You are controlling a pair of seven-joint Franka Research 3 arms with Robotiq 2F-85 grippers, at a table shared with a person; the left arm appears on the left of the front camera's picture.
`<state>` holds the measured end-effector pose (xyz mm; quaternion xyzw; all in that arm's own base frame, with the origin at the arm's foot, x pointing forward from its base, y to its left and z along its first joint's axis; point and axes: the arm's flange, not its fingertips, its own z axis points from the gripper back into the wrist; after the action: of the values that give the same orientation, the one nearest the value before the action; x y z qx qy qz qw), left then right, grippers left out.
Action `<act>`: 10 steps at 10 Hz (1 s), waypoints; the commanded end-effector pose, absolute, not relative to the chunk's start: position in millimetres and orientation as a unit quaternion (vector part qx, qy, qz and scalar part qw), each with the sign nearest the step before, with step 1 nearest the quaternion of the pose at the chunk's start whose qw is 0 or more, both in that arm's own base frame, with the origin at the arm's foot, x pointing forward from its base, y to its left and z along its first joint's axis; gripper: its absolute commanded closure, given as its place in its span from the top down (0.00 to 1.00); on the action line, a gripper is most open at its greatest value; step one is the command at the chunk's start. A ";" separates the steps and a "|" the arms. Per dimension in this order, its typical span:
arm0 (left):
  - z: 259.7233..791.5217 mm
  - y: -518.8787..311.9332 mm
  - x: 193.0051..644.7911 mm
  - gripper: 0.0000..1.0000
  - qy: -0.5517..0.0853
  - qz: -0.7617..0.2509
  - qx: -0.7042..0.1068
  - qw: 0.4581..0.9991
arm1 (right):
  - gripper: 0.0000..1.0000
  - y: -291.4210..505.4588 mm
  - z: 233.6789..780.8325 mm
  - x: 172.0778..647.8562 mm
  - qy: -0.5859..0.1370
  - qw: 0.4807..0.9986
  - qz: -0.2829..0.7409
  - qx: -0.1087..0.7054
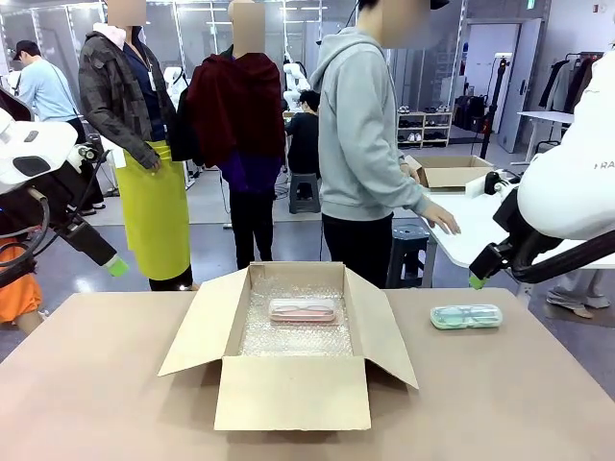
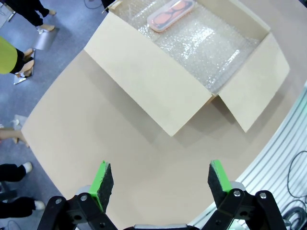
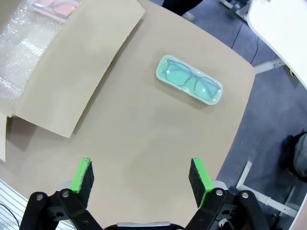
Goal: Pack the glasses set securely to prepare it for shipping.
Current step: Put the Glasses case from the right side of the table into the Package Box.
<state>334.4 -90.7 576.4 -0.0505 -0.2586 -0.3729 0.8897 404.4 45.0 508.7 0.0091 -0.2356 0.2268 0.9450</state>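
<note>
A pale pink glasses case [image 1: 303, 310] [image 2: 171, 14] lies on bubble wrap inside the open cardboard box [image 1: 292, 392] [image 2: 144, 72] at the table's middle; its corner also shows in the right wrist view as the pink case [image 3: 55, 6]. The mint-green glasses case [image 1: 466, 316] [image 3: 189, 79] lies flat on the table right of the box. My left gripper [image 2: 160, 181] hangs open high over the table's left side, empty. My right gripper [image 3: 139, 175] is open and empty above the table, short of the green case. In the front view a green fingertip [image 1: 476, 281] of the right gripper hovers above that case.
The box's flaps [image 1: 201, 321] [image 3: 72, 67] are spread outward on the tan table [image 1: 106, 384]. A person in a grey hoodie [image 1: 365, 144] stands beyond the far edge, with other people behind. A white table with another box [image 1: 452, 173] stands at the back right.
</note>
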 end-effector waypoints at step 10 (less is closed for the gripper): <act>575.6 -89.7 335.3 1.00 -0.269 -0.376 -0.055 0.885 | 1.00 11.3 459.6 531.1 -0.226 0.941 0.252 -0.008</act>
<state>334.4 -90.7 576.4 -0.0505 -0.2585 -0.3729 0.8897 516.1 18.4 459.4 -0.0171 -0.2232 0.2366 0.9455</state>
